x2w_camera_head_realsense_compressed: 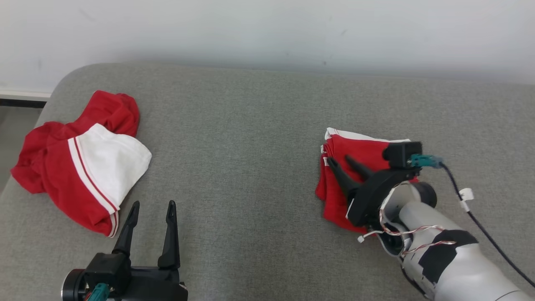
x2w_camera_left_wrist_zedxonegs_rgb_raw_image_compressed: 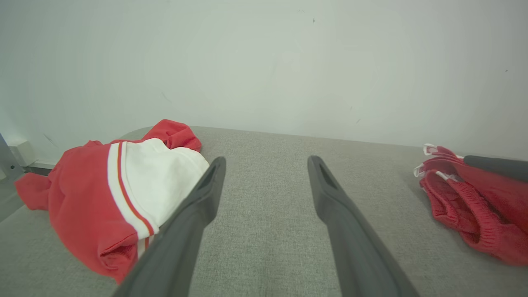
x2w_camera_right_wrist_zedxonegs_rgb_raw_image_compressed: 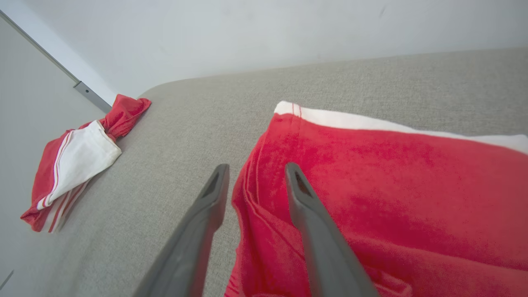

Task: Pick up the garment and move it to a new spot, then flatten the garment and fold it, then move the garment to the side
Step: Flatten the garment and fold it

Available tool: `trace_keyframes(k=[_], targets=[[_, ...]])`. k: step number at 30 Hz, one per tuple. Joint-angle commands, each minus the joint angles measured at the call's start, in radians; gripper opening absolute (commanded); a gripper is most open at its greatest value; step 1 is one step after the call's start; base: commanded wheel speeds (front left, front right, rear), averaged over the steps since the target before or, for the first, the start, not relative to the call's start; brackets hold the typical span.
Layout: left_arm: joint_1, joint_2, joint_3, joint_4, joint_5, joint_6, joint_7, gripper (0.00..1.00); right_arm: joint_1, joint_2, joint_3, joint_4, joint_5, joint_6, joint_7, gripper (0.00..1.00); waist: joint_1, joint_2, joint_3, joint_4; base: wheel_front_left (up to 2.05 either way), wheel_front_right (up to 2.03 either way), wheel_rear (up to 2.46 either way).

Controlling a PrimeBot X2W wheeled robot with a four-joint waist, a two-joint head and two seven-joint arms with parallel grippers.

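The folded red garment (x2w_camera_head_realsense_compressed: 360,149) with a white edge lies at the right of the grey cushioned surface (x2w_camera_head_realsense_compressed: 250,138). My right gripper (x2w_camera_head_realsense_compressed: 337,159) hovers over its left edge. In the right wrist view the right gripper (x2w_camera_right_wrist_zedxonegs_rgb_raw_image_compressed: 255,167) stands open, one finger over the red cloth (x2w_camera_right_wrist_zedxonegs_rgb_raw_image_compressed: 371,185) and the other over bare grey fabric, the hem running between them. My left gripper (x2w_camera_head_realsense_compressed: 153,205) is open near the front edge with nothing between its fingers. In the left wrist view the left gripper (x2w_camera_left_wrist_zedxonegs_rgb_raw_image_compressed: 267,161) points at the wall, with the folded garment (x2w_camera_left_wrist_zedxonegs_rgb_raw_image_compressed: 474,198) far right.
A crumpled red and white garment (x2w_camera_head_realsense_compressed: 83,167) lies at the left end of the surface, close to my left gripper; it also shows in both wrist views (x2w_camera_left_wrist_zedxonegs_rgb_raw_image_compressed: 123,185) (x2w_camera_right_wrist_zedxonegs_rgb_raw_image_compressed: 74,161). A white wall (x2w_camera_head_realsense_compressed: 267,29) runs behind. A dark cable (x2w_camera_head_realsense_compressed: 480,221) trails from the right wrist.
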Motion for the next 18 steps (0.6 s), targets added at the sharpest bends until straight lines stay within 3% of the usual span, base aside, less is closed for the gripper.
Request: trace_keyframes(k=[1,9,17,18], targets=[[-0.008,-0.001,0.004,0.000,0.001,0.001,-0.003,1.00,-0.012,-0.014,-0.008,-0.004,-0.005,-0.002,-0.024,1.00,0.0000,0.0000,-0.001,-0.009,0.00,0.00,0.00],[0.009,-0.001,0.025,-0.009,0.016,-0.004,-0.003,1.00,-0.019,-0.117,-0.082,-0.041,-0.010,-0.002,-0.164,1.00,0.0000,0.0000,-0.008,-0.045,0.00,0.00,0.00],[0.014,-0.001,0.041,-0.022,0.026,-0.012,-0.003,1.00,0.061,-0.234,-0.191,-0.048,-0.072,-0.002,-0.195,1.00,0.0000,0.0000,0.001,-0.053,0.00,0.00,0.00],[0.013,-0.001,0.042,-0.023,0.029,-0.013,-0.003,1.00,0.074,-0.242,-0.204,-0.051,-0.089,-0.002,-0.195,0.80,0.0000,0.0000,0.003,-0.052,0.00,0.00,0.00]])
